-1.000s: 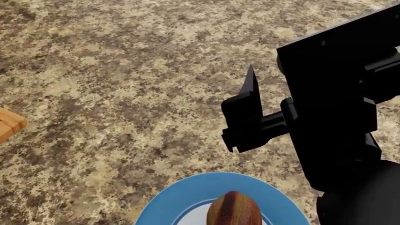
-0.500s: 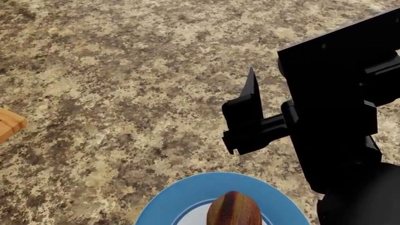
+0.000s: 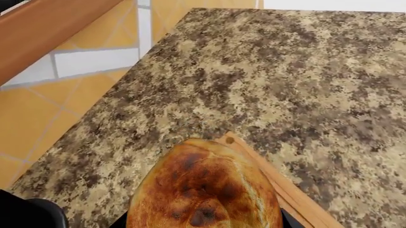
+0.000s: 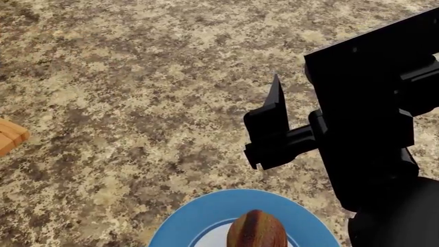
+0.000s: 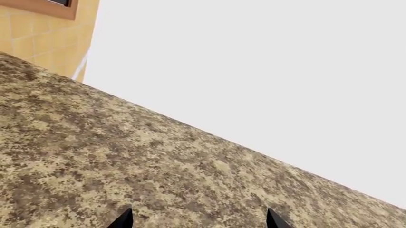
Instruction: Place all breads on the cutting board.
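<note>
— So, the right gripper (image 5: 198,219) first: its two dark fingertips stand well apart with nothing between them, hovering over bare countertop (image 4: 137,77). The left one I cannot tell — in its wrist view the golden-brown bun (image 3: 206,190) fills the near part of the picture and hides the fingers, so whether it is clamped on the bun is not shown.

— And where are the breads?

— The bun sits right at the left wrist camera, over the corner of the cutting board (image 3: 279,183), whose pale wooden edge runs out beside it. The reddish-brown roll (image 4: 256,230) lies on the blue plate (image 4: 185,221) at the near edge of the head view, just left of the right arm. Only a corner of the board shows there, far off to the left.

— How would they handle?

— Light and soft, I'd judge — a crust that dents under a hard squeeze. The roll looks glossy, so perhaps slippery; best taken across its narrow middle, gently, with the jaws wide on approach.

— And the room around?

— Speckled brown-and-tan granite, flat and open between plate and board. Beyond its far-left edge, orange tiled wall with pale grout and a wooden ledge.
</note>
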You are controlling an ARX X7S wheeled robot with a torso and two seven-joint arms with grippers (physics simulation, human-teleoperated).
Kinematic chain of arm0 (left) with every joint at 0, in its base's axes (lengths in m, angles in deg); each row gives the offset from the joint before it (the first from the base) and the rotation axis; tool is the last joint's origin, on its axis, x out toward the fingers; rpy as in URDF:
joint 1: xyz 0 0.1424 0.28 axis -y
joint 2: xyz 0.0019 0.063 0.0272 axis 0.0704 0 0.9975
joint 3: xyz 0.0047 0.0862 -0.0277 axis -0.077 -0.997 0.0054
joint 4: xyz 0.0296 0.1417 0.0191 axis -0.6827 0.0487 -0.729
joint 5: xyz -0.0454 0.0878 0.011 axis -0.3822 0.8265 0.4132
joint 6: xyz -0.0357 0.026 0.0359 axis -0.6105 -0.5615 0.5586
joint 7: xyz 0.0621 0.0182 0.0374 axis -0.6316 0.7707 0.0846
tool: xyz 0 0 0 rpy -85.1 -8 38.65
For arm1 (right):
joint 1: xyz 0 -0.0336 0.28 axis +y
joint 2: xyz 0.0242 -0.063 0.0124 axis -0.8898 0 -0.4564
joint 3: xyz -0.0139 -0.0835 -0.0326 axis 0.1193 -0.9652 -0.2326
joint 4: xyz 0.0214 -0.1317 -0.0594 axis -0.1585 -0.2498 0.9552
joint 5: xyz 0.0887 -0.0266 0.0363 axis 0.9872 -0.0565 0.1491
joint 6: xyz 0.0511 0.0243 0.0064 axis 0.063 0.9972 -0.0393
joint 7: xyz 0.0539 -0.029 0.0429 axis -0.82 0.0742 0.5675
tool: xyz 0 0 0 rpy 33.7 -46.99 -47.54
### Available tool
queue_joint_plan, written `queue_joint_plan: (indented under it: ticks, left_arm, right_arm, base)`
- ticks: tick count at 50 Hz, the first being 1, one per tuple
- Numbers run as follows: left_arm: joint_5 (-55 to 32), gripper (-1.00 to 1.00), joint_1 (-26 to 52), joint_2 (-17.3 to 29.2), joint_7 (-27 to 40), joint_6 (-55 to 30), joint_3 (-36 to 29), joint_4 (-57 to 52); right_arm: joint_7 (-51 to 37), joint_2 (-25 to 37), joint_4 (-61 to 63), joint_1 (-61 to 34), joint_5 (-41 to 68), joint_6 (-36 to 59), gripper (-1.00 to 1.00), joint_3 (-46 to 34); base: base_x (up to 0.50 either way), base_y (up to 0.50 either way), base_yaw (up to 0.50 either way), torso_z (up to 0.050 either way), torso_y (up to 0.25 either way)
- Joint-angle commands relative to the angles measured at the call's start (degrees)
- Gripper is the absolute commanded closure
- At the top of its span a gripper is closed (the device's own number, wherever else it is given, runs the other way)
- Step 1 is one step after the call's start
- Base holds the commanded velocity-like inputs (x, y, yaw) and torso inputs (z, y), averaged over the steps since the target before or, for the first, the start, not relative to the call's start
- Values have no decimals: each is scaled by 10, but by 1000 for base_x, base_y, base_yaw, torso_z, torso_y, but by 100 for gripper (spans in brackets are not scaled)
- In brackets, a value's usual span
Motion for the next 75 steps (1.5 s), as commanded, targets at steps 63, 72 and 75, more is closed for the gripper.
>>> queue_joint_plan:
  ticks: [63,72,75]
  left_arm:
    - [-754,-100,-60,78,507,-293,155,-697]
    - [-789,-100,-63,45,508,-276,121,-702]
    - [-796,-100,-68,36,505,-268,117,-706]
  right_arm:
    - [-38,15,-11,-39,59,11,-100,26]
    - [-53,27,-12,-49,81,15,-100,36]
    - [-58,30,-11,-52,89,17,-100,38]
  base:
    - [0,0,0,0,0]
    - [0,0,0,0,0]
    - [0,0,0,0,0]
